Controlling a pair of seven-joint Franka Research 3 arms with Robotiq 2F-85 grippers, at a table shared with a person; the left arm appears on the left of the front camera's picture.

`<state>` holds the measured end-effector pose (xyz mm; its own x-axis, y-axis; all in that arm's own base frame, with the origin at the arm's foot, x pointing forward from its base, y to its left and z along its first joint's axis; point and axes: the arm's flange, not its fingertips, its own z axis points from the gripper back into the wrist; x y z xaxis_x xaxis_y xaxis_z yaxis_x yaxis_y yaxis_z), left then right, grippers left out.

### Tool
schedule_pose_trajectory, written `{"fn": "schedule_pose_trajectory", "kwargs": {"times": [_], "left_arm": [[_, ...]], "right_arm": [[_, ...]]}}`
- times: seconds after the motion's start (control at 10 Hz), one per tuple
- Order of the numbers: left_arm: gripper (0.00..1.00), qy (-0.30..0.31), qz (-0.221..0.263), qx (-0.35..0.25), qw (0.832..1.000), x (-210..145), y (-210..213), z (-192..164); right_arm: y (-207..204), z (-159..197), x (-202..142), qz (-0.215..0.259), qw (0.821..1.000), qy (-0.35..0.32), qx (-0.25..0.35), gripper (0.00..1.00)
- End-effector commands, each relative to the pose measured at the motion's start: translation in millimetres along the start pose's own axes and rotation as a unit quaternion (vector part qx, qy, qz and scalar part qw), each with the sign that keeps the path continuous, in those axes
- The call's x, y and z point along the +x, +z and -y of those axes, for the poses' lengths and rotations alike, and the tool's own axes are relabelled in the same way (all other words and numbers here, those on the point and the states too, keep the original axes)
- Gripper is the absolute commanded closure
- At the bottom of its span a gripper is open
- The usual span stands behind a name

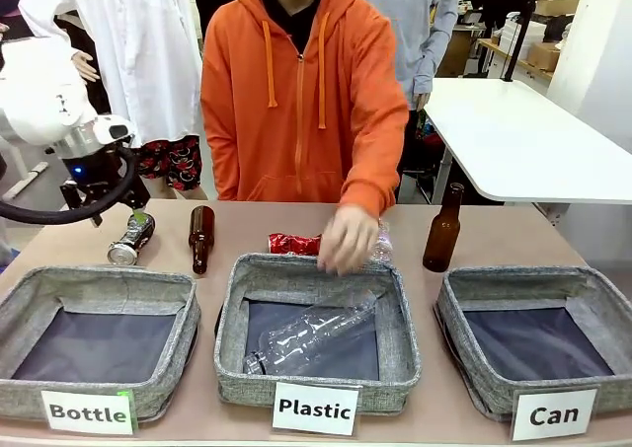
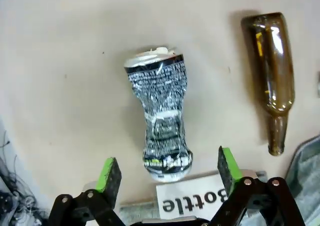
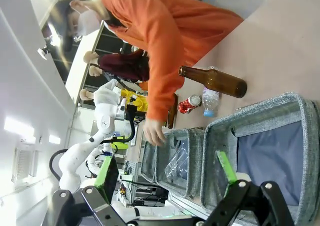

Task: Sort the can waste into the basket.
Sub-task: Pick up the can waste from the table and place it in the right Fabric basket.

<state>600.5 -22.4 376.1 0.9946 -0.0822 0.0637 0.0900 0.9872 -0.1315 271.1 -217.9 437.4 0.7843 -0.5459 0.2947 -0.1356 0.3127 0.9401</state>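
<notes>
Mid-left of front view: left jaws, spread wide, hang over crushed black-and-silver metal can (image 1: 131,238) on tabletop (image 1: 513,245), seemingly lined up for pickup; grey woven "Can" basket (image 1: 592,289) waits lower right w/ right jaws open too.

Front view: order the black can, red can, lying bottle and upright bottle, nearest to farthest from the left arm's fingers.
1. Black can, far left.
2. Lying bottle, beside that can.
3. Red can, table middle.
4. Upright bottle, right side.
</notes>
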Motion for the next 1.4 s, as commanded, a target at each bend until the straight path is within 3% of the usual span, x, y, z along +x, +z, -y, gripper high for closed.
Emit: {"fn": "schedule_pose_trajectory", "kwargs": {"times": [0.0,0.3,0.6,0.7,0.8,0.9,1.1,1.2,1.3], "left_arm": [[0.00,0.020,0.022,0.006,1.000,18,-15,-5],[0.00,0.024,0.055,0.012,0.998,25,-46,-14],[0.00,0.015,0.065,0.002,0.998,25,-50,-10],[0.59,0.012,0.056,0.007,0.998,24,-52,-10],[0.60,0.010,0.046,0.003,0.999,23,-53,-9],[1.00,0.008,0.042,0.007,0.999,21,-53,-7],[1.00,0.003,0.043,0.026,0.999,16,-53,-2],[0.87,-0.003,0.043,0.028,0.999,12,-50,0],[0.96,-0.006,0.043,0.028,0.999,7,-45,2]], "right_arm": [[0,-1,3,0.007,1.000,0.015,0.010,0.00],[0,-1,3,0.007,1.000,0.015,0.010,0.00],[0,-1,3,0.007,1.000,0.015,0.010,0.00],[0,-1,3,0.007,1.000,0.015,0.010,0.00],[0,-1,3,0.007,1.000,0.015,0.010,0.00],[0,-1,3,0.007,1.000,0.015,0.010,0.00],[0,-1,3,0.007,1.000,0.015,0.010,0.00],[0,-1,3,0.007,1.000,0.015,0.010,0.00],[0,-1,3,0.007,1.000,0.015,0.010,0.00]]}}
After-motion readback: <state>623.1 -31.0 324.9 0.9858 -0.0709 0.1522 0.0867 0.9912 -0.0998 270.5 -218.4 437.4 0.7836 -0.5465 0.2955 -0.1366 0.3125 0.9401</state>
